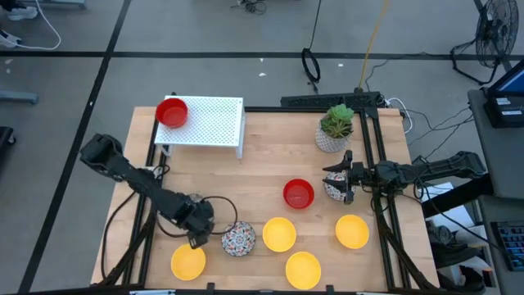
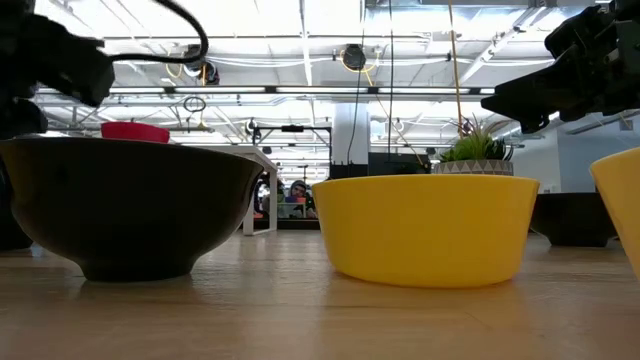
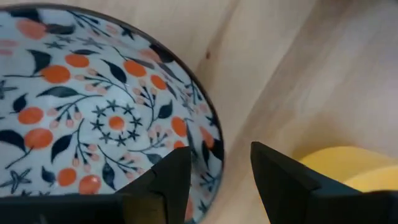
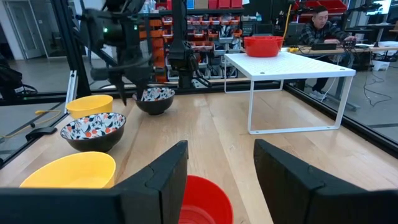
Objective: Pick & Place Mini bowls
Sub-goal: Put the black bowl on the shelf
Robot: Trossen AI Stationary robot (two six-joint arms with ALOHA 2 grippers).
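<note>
Now we should settle the left gripper (image 1: pixel 196 233), fingers apart, squarely over the near rim of the speckled bowl (image 1: pixel 238 238) before closing, perhaps with one finger inside. Our right gripper (image 1: pixel 341 179) waits by the plant pot (image 1: pixel 334 129), fingers apart too. Other bowls dot the pale wooden tabletop (image 1: pixel 270 164); a red bowl (image 1: pixel 172 112) sits on the white rack (image 1: pixel 209 121).

Your left tool (image 1: pixel 196 238) hangs low at the tabletop's near left, fingers (image 3: pixel 168 180) parted, arm bent back toward the left edge. Your right tool (image 1: pixel 342 182) reaches in from the right, fingers (image 4: pixel 161 174) spread.
</note>
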